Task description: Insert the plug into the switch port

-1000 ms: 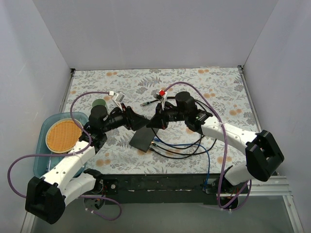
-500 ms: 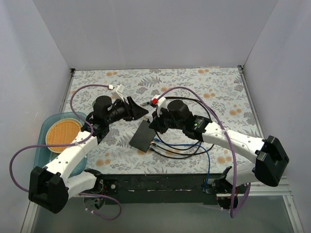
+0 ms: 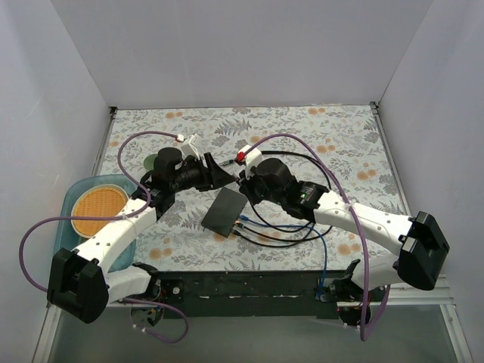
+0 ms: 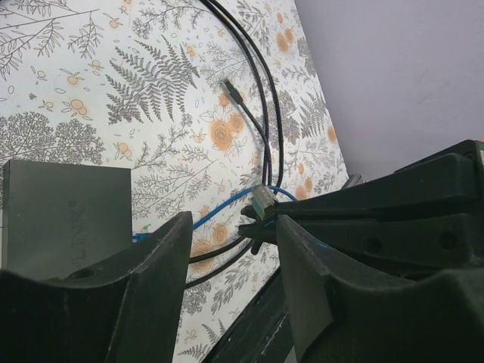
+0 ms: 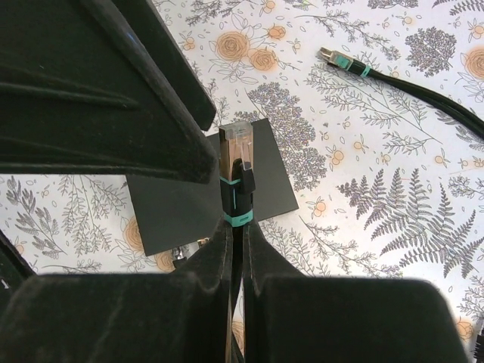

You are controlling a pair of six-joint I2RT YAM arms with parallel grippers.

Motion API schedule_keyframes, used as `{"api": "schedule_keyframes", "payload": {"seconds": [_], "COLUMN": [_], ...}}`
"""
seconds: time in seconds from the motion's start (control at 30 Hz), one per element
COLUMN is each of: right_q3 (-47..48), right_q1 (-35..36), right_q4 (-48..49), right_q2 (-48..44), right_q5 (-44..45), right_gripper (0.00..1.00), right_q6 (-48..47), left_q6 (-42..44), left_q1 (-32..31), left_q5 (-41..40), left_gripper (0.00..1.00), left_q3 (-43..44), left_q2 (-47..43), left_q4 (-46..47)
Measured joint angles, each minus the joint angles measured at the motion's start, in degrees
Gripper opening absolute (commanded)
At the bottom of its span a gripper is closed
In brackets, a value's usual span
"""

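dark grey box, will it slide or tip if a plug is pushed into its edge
The dark grey box lies flat and low, so tipping seems unlikely. Nothing pins it down and it looks light, so it would probably slide on the cloth. The cables at its near edge look floppy and would hardly brace it.

The table is covered with a floral-print cloth. A flat dark grey box lies on it near the front middle. Black and blue cables loop on the cloth just right of the box and meet its right edge. A loose black cable end with a teal band lies apart from the box. A dark green round thing sits left of and behind the box. A light blue tray rests well to the box's left, at the table's edge.
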Motion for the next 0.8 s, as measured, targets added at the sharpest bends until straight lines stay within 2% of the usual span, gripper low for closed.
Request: {"api": "schedule_keyframes", "payload": {"seconds": [0.03,0.13,0.33,0.53,0.57,0.63,0.67,0.77,0.8], "right_q3": [0.09,0.37,0.42,1.14,1.14,1.14,1.14,1.16,1.16], "right_q1": [0.15,0.74,1.46,1.99,2.19,2.54,2.64,2.69,2.71], "right_q4": [-0.02,-0.17,-0.92,-0.90,-0.90,-0.92,-0.96,-1.16,-1.27], "right_q2": [0.00,0.00,0.04,0.79,0.87,0.98,1.11,1.79,1.95], "right_q5": [0.28,1.16,1.77,2.12,2.12,2.14,2.25,3.21,3.37], "right_gripper": [0.01,0.01,0.01,0.01,0.01,0.01,0.01,0.01,0.16], "right_q6": [-0.04,-0.31,-0.50,-0.74,-0.79,-0.94,-0.98,-1.16,-1.16], "left_q6": [0.00,-0.13,-1.36,-2.97,-3.19,-3.67,-4.00,-4.26,-4.42], "left_q1": [-0.13,-0.55,-1.25,-1.51,-1.51,-1.73,-1.79,-2.16,-2.16], "left_q5": [0.00,-0.09,-0.26,-0.92,-0.96,-1.27,-1.03,-1.27,-1.29], "left_gripper": [0.53,0.55,0.51,0.32,0.18,0.03,0.00,0.00,0.00], "left_q3": [0.00,0.02,0.02,0.02,0.02,0.07,0.26,0.70,0.70], "left_q2": [0.20,0.94,2.49,2.51,2.51,2.73,2.99,4.20,4.35], "left_q4": [-0.02,0.02,1.03,3.13,3.41,4.00,4.35,4.83,4.79]}}
